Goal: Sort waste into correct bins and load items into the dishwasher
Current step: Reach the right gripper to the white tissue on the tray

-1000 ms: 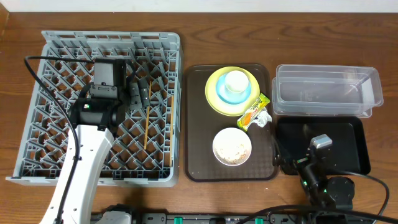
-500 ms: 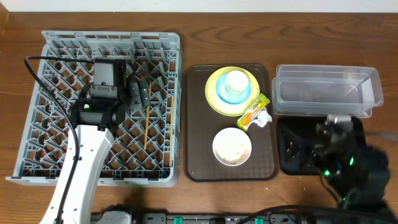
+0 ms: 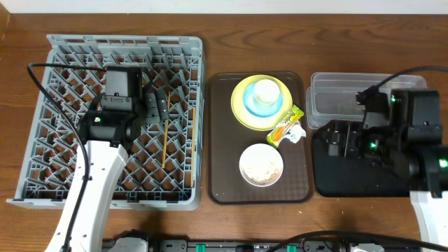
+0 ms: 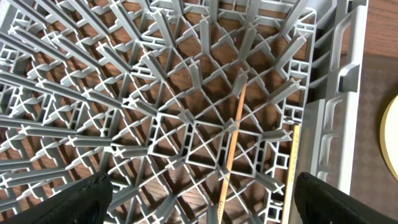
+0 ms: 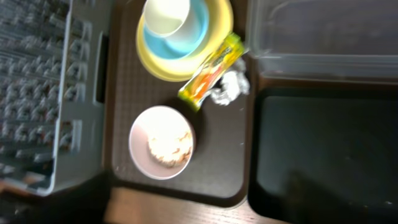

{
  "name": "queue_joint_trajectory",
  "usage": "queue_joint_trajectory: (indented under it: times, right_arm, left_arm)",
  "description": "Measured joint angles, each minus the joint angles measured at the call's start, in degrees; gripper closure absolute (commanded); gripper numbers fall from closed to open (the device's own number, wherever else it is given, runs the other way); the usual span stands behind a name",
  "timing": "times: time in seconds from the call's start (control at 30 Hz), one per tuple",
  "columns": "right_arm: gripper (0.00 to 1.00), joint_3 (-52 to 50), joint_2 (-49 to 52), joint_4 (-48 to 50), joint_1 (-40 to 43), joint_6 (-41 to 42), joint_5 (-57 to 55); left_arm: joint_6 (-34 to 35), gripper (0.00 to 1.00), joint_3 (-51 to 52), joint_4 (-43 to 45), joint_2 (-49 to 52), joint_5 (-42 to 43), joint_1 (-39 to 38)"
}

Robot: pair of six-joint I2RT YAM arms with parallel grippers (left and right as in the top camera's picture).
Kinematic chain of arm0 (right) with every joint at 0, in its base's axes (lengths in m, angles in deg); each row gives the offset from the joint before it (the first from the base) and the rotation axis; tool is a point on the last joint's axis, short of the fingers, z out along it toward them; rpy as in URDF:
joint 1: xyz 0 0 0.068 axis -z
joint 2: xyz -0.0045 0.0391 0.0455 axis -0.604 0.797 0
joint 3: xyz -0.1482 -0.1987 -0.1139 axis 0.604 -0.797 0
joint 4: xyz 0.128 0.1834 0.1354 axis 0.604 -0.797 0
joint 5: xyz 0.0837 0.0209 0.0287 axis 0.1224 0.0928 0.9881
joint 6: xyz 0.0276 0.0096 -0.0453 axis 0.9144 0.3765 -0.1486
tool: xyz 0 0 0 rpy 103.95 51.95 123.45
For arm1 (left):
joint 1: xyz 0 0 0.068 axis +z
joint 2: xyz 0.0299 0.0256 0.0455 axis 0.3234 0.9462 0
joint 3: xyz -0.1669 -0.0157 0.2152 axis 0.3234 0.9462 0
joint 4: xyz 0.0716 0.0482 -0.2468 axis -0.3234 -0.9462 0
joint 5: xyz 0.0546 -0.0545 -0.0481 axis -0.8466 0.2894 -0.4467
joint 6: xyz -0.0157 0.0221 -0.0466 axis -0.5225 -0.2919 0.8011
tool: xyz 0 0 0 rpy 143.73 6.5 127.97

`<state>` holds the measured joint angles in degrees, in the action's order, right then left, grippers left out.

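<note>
The grey dishwasher rack [image 3: 63, 105] lies at the left with two wooden chopsticks [image 3: 166, 143] in it; they also show in the left wrist view [image 4: 233, 140]. My left gripper [image 4: 199, 202] hangs open and empty above them. On the brown tray, a white cup [image 3: 266, 91] sits in a light blue bowl [image 3: 253, 106] on a yellow plate [image 3: 241, 115]. Beside it lie the yellow-green wrapper [image 3: 285, 126] and the white scrap [image 3: 297, 131]. A white bowl [image 3: 246, 168] holds rice crumbs. My right gripper [image 3: 338, 140] hovers open and empty over the black tray [image 3: 350, 178], in front of the clear tub [image 3: 336, 98].
The brown serving tray [image 3: 224, 140] lies between the rack and the two bins. My right arm's body covers the right part of the black tray and the clear tub. The right wrist view is blurred and shows the white bowl [image 5: 138, 149] and the wrapper [image 5: 210, 78].
My right arm has risen from the table's front edge and swung back over the black tray toward the clear tub. The left arm and all objects have not moved.
</note>
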<state>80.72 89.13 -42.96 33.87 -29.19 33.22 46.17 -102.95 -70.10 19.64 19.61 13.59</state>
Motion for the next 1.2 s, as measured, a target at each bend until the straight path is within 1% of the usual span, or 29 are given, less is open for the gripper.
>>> queue_joint_trajectory:
  times: [0.03, 0.07, 0.1, 0.13, 0.17, 0.2, 0.3, 0.37, 0.43, 0.47, 0.6, 0.7, 0.77, 0.83, 0.97, 1.07, 1.2]
  right_arm:
    - [0.66, 0.0, 0.7, 0.0, 0.0, 0.2, 0.7]
    - [0.74, 0.0, 1.3, 0.0, 0.0, 0.5, 1.3]
    - [0.86, 0.0, 1.8, 0.0, -0.2, 0.9, 1.6]
    - [0.92, 0.0, 2.3, 0.1, -0.5, 1.3, 1.7]
    - [0.94, 0.0, 2.8, 0.2, -1.3, 1.9, 1.1]
    - [0.93, -0.1, 3.1, 0.5, -2.1, 2.6, 0.6]
    - [0.83, -1.0, 3.6, 2.1, -6.1, 6.9, -4.2]
    - [0.68, -2.5, 3.8, 4.1, -9.1, 9.9, -8.0]
    - [0.58, -4.6, 4.1, 7.3, -11.9, 11.8, -11.5]
    - [0.56, -5.8, 4.3, 8.9, -13.0, 12.5, -13.0]
    - [0.52, -11.0, 6.0, 15.7, -16.2, 13.8, -17.8]
    - [0.51, -14.6, 7.9, 19.6, -16.6, 14.3, -20.6]
    - [0.47, -16.5, 9.4, 21.7, -16.6, 14.5, -21.9]
    - [0.48, -18.0, 10.9, 24.2, -16.6, 14.8, -22.6]
    - [0.52, -20.0, 14.7, 29.5, -16.6, 14.8, -23.4]
    - [0.5, -21.6, 18.6, 33.7, -16.6, 14.9, -23.6]
    - [0.51, -22.9, 24.3, 36.5, -16.6, 14.8, -23.8]
  left_arm:
    - [0.0, 0.06, 0.0, 0.0, 0.0, 0.0, 0.0]
    - [0.0, 0.06, 0.0, 0.0, 0.0, 0.0, 0.0]
    - [0.0, 0.06, 0.0, 0.0, 0.0, 0.0, 0.0]
    - [0.0, 0.06, 0.0, 0.0, 0.0, 0.0, 0.0]
    - [0.0, 0.06, 0.0, 0.0, 0.0, 0.0, 0.0]
    - [0.0, 0.06, 0.0, 0.0, 0.0, 0.0, 0.0]
    - [0.0, 0.06, 0.0, 0.0, 0.0, 0.0, 0.0]
    - [0.0, 0.06, 0.0, 0.0, 0.0, 0.0, 0.0]
    - [0.0, 0.06, 0.0, 0.0, 0.0, 0.0, 0.0]
    - [0.0, 0.06, 0.0, 0.0, 0.0, 0.0, 0.0]
    - [0.0, 0.06, 0.0, 0.0, 0.0, 0.0, 0.0]
    - [0.0, 0.06, 0.0, 0.0, 0.0, 0.0, 0.0]
    - [0.0, 0.06, 0.0, 0.0, 0.0, 0.0, 0.0]
    - [0.0, 0.06, 0.0, 0.0, 0.0, 0.0, 0.0]
    - [0.0, 0.06, 0.0, 0.0, 0.0, 0.0, 0.0]
    - [0.0, 0.06, 0.0, 0.0, 0.0, 0.0, 0.0]
    - [0.0, 0.06, 0.0, 0.0, 0.0, 0.0, 0.0]
